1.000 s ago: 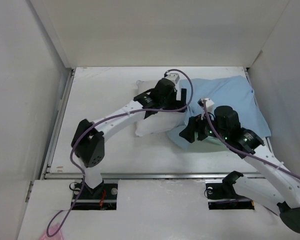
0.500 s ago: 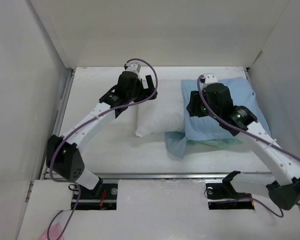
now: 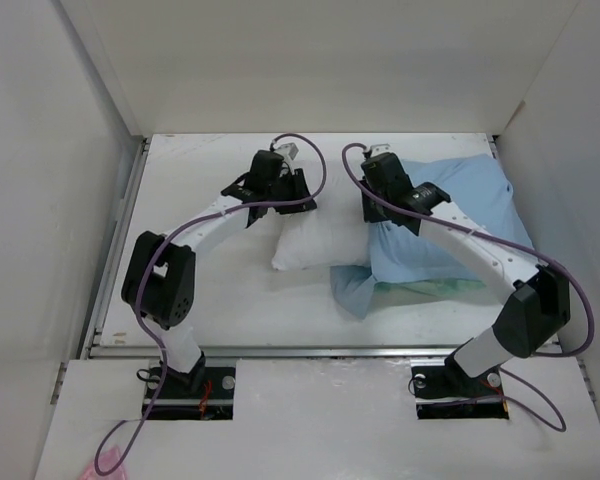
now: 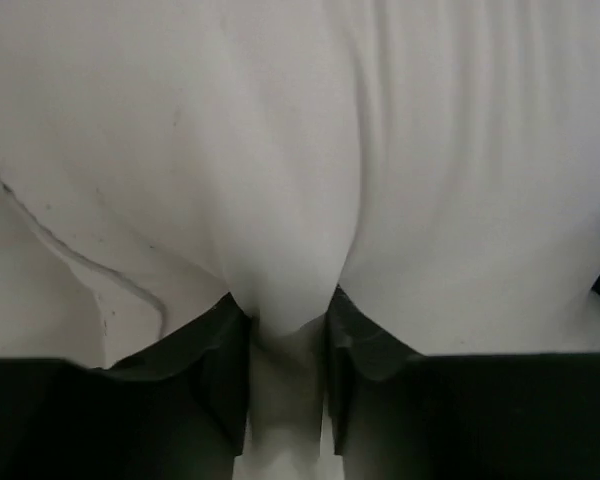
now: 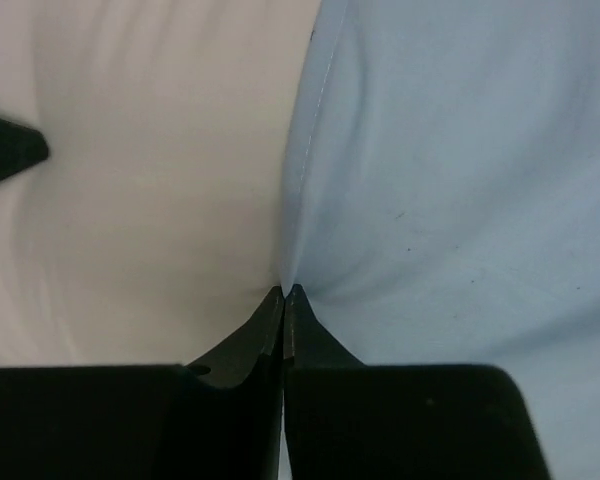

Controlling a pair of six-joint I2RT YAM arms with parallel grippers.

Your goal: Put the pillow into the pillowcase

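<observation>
The left gripper [image 4: 288, 365] is pinching a fold of the pillow [image 4: 400, 150]. In the left wrist view its two dark fingers [image 4: 220, 370] stand a little apart, and a tongue of white cloth is squeezed up between them, with creases running away from the grip. Seen from above, this gripper sits over the left part of the pillow, with the arm arching in from the left base.

The right gripper [image 5: 283, 300] has its fingers pressed together on the left edge of the pillowcase [image 5: 460, 180]. In the right wrist view the tips meet where the light blue cloth borders the white cushion, and fine wrinkles in the blue fabric fan out from that point. The overhead view puts this gripper partway along the left edge of the pillowcase, near the other gripper but apart from it.

The pillow lies near the middle of the counter [image 3: 200, 290], its long side running left to right. Its right end meets the blue sleeve, but the pictures do not show whether that end is inside the opening or only beneath the cloth. The pillowcase spreads from there toward the right side, blue face up and rumpled. A strip of its mint-green face [image 3: 430, 288] shows along the near edge.
</observation>
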